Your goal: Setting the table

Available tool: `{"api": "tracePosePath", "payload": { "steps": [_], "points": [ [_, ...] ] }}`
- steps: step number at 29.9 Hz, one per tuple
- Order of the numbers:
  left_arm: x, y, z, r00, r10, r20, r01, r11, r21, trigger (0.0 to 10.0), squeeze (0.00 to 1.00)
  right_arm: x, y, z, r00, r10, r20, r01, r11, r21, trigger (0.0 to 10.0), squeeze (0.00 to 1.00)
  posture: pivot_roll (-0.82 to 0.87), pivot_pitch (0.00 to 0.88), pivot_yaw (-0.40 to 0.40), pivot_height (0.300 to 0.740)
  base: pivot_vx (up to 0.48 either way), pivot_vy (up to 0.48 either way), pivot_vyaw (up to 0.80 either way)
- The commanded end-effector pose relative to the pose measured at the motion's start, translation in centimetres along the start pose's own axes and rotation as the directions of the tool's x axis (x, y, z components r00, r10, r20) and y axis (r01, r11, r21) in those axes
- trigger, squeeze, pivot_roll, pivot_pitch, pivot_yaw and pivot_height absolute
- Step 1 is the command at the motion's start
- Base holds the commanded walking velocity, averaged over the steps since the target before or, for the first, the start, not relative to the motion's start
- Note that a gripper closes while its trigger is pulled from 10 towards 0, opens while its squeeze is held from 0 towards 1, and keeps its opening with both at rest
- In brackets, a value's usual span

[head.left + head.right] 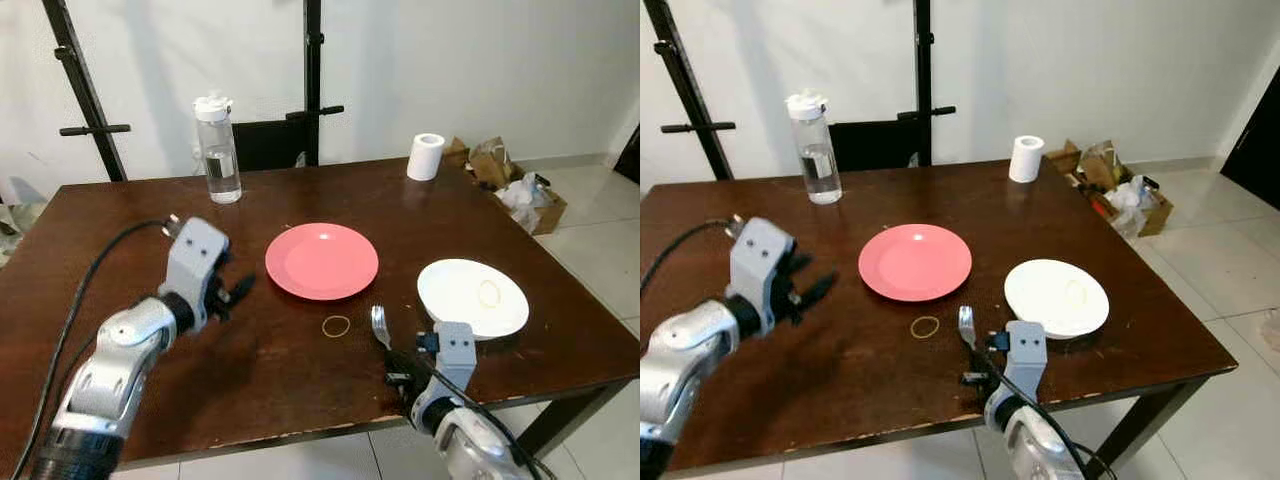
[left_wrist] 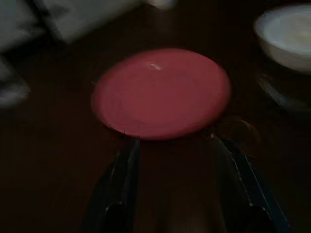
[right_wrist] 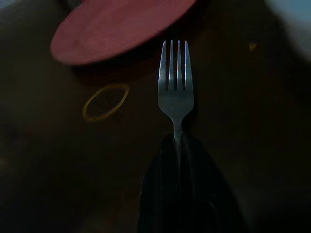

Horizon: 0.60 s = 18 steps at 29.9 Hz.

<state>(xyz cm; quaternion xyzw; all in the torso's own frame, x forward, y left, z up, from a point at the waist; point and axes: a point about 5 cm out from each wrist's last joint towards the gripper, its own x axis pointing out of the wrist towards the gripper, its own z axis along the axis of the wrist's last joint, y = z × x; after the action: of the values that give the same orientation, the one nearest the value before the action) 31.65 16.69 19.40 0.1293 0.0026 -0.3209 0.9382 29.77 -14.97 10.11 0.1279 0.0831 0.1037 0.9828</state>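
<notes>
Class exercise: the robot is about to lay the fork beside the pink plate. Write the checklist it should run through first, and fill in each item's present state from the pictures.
1. Fork clamped in the right gripper: ok.
2. Tines pointing away from the robot, toward the pink plate: ok.
3. Bare table beside the plate: not ok, a rubber band lies there.
4. Left gripper open, left of the plate: ok.
5. White plate apart from the fork: ok.
6. Fork clean: cannot tell.

Shiny metal fork [image 3: 176, 90], glossy red plate [image 1: 321, 260], dark wooden table [image 1: 300, 190].
</notes>
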Motion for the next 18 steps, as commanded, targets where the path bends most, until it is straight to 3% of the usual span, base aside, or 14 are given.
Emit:
{"api": "tracePosePath", "payload": {
  "steps": [1, 5, 9, 10, 13, 18],
  "points": [
    [-0.3, -0.8, -0.1, 0.997, -0.074, -0.011, 0.074, 0.997, -0.009, 10.0, 0.0, 0.0, -0.2, 0.1, 1.0, -0.016, 0.011, 0.016, 1.0, 0.003, 10.0, 0.0, 0.07, 0.091, 0.088, 0.74, 0.0, 0.0, 0.0],
    [-1.1, -3.1, -0.6, 0.978, -0.207, -0.028, 0.207, 0.978, -0.002, 10.0, 0.0, 0.5, -0.4, 1.1, 0.999, -0.042, 0.025, 0.043, 0.998, -0.038, 10.0, 0.0, 0.08, 0.103, 0.081, 0.74, 0.0, 0.0, 0.0],
    [-1.1, -3.6, -0.8, 0.975, -0.22, -0.032, 0.22, 0.976, -0.003, 10.0, 0.0, 0.7, -0.5, 1.5, 0.998, -0.059, 0.033, 0.061, 0.997, -0.041, 10.0, 0.0, 0.08, 0.104, 0.081, 0.74, 0.0, 0.0, 0.0],
    [-1.0, -4.4, -0.8, 0.971, -0.238, -0.029, 0.238, 0.971, -0.016, 10.0, 0.0, 1.0, -1.0, 1.7, 0.995, -0.091, 0.028, 0.093, 0.992, -0.091, 10.0, 0.0, 0.08, 0.106, 0.077, 0.74, 0.0, 0.0, 0.0],
    [-0.9, -5.3, -0.8, 0.966, -0.257, -0.022, 0.256, 0.966, -0.033, 10.0, 0.0, 1.4, -1.5, 1.7, 0.993, -0.116, 0.017, 0.117, 0.985, -0.13, 10.0, 0.0, 0.07, 0.114, 0.074, 0.74, 0.0, 0.0, 0.0],
    [-1.0, -5.8, -0.7, 0.964, -0.265, -0.018, 0.264, 0.964, -0.041, 10.0, 0.0, 1.8, -2.3, 1.1, 0.989, -0.147, -0.023, 0.141, 0.974, -0.176, 10.0, 0.0, 0.08, 0.116, 0.072, 0.74, 0.0, 0.0, 0.0]
  ]
}}
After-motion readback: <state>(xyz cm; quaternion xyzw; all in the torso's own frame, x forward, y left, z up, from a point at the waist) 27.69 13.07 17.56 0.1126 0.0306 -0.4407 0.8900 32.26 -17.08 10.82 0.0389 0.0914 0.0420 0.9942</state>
